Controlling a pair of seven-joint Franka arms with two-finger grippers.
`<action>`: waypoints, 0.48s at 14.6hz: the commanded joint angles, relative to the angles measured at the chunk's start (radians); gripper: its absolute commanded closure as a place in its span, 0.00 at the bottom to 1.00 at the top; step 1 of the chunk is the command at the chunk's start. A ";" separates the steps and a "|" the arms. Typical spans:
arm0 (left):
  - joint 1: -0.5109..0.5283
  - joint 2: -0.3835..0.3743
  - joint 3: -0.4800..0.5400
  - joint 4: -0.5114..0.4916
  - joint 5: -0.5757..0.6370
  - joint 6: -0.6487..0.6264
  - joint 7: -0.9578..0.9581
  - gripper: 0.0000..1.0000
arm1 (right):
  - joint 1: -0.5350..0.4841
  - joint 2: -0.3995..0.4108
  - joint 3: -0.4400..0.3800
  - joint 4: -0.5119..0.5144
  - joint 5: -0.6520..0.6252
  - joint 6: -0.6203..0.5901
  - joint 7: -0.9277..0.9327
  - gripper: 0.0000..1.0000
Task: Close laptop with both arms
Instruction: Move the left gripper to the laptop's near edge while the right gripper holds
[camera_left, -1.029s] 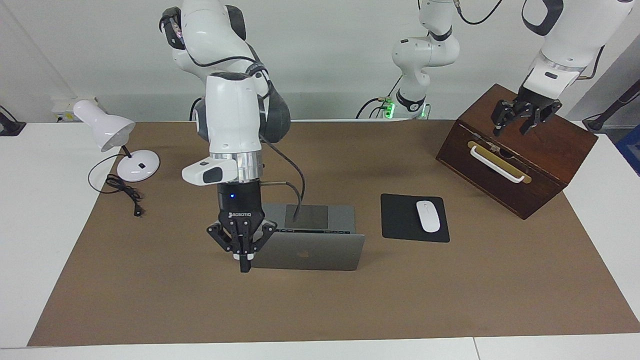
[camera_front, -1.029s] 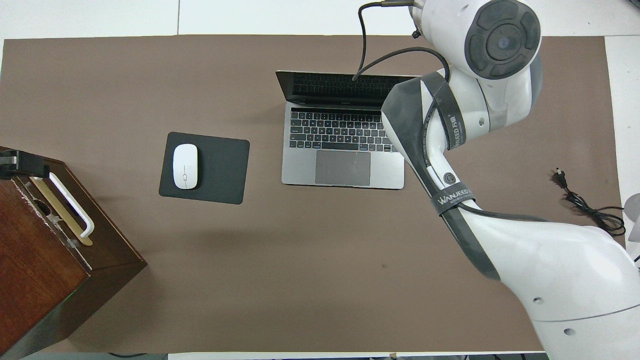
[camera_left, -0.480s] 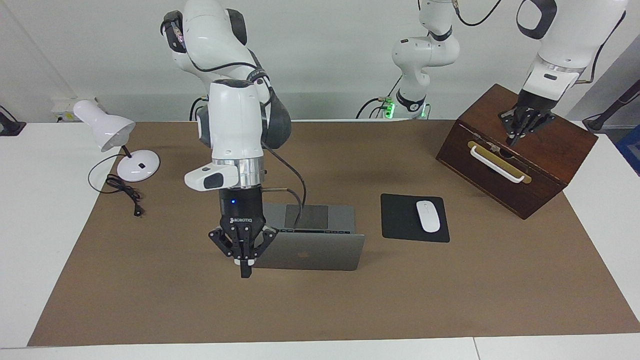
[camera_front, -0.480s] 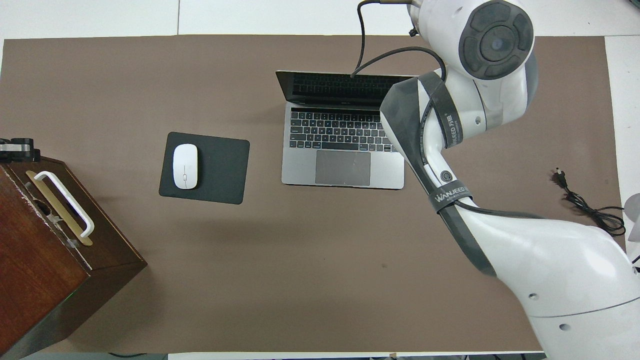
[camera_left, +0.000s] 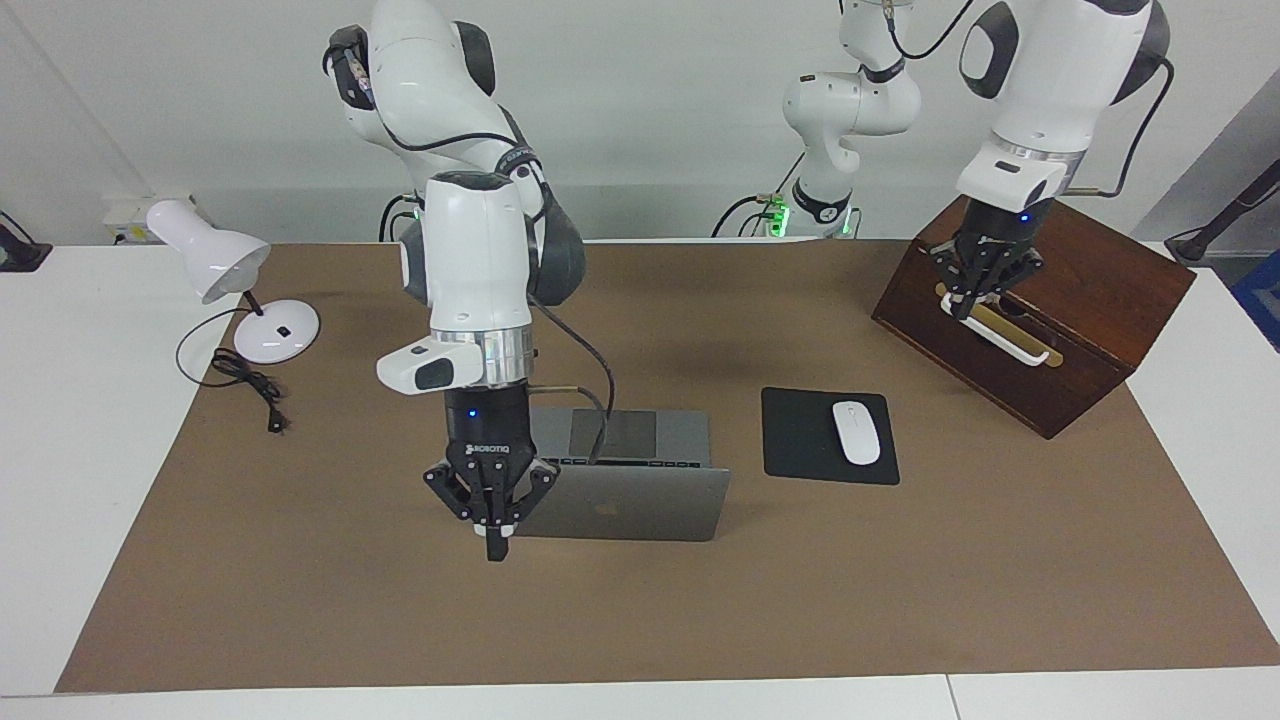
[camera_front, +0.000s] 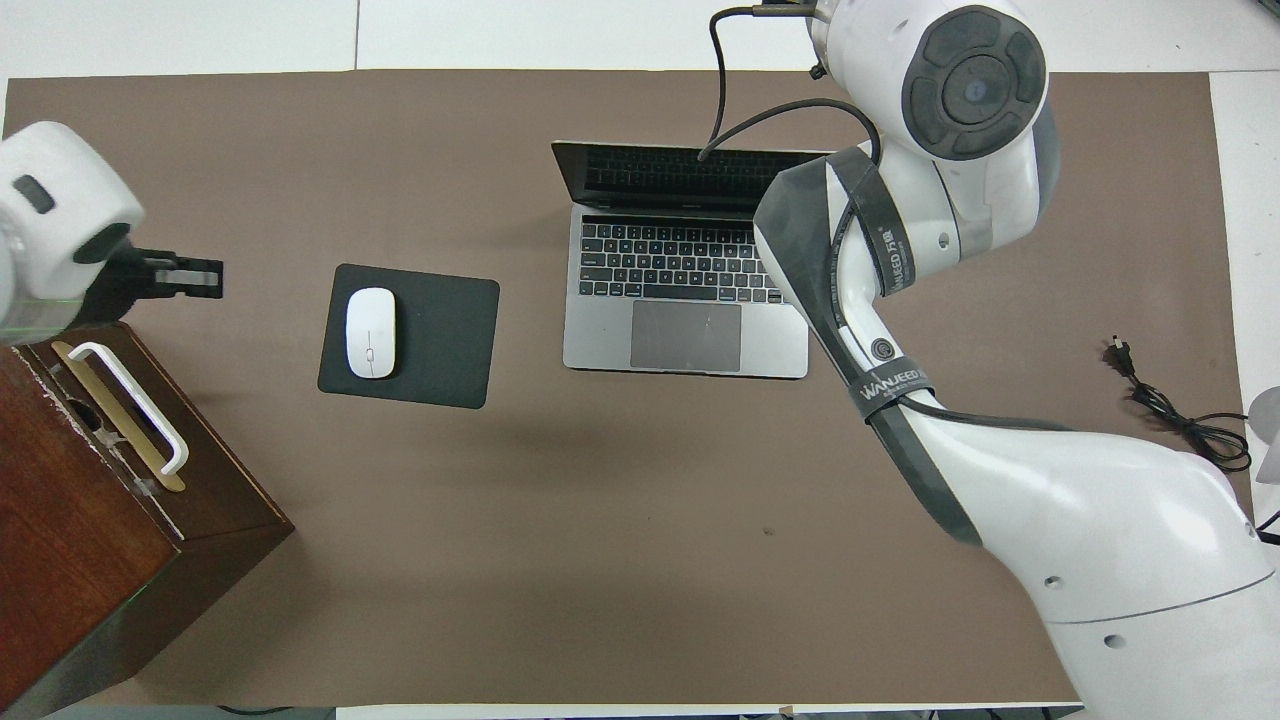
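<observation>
Swinging off the box – left gripper (camera_left: 968, 310), now shut

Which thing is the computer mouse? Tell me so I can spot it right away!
Find the open silver laptop in the middle of the brown mat. Beside it, toward the left arm's end of the table, lies a black mouse pad. The mouse is the small, smooth white oval on that pad.

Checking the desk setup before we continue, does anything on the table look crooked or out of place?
The wooden box at the left arm's end sits skewed to the mat's edges. The desk lamp's cord lies unplugged. The laptop, mouse and mouse pad look square.
</observation>
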 joint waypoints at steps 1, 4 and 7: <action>-0.082 -0.023 0.011 -0.106 -0.012 0.145 -0.136 1.00 | -0.002 0.012 0.004 0.021 -0.022 0.007 0.038 1.00; -0.144 -0.023 0.013 -0.221 -0.012 0.330 -0.151 1.00 | -0.002 0.012 0.003 0.020 -0.025 0.003 0.035 1.00; -0.191 -0.016 0.011 -0.354 -0.012 0.578 -0.151 1.00 | -0.004 0.016 0.003 0.018 -0.028 0.001 0.034 1.00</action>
